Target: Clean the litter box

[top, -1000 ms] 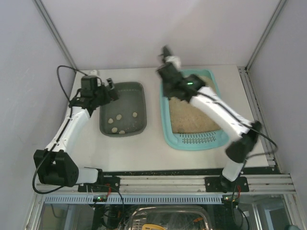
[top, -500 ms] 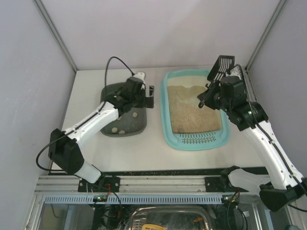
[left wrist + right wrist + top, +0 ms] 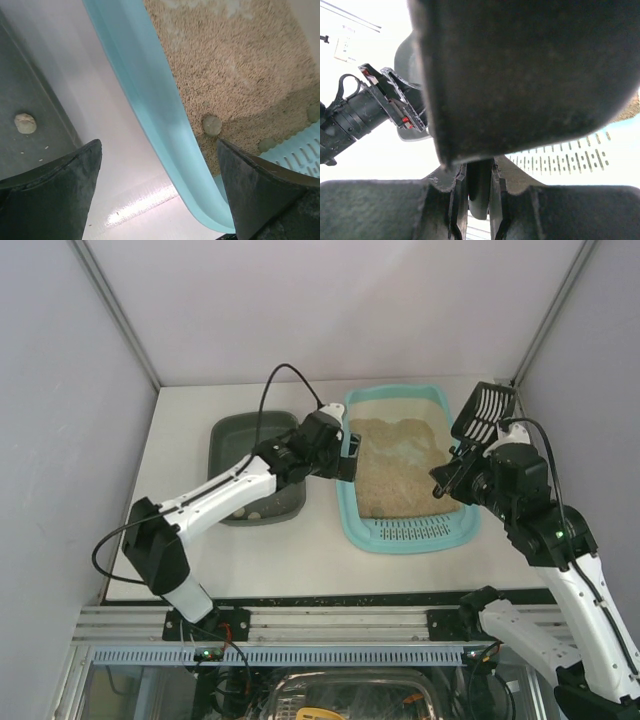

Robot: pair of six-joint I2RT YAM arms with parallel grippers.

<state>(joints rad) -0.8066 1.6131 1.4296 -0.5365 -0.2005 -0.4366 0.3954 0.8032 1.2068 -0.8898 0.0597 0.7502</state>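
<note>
Left arm reached litter box, scoop raised

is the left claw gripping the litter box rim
No, the left claw is wide open over the litter box rim, clamping nothing.

Smooth plastic litter box, grainy litter

Litter box right of smaller tray, clumps in both, scoop at box's right
</note>
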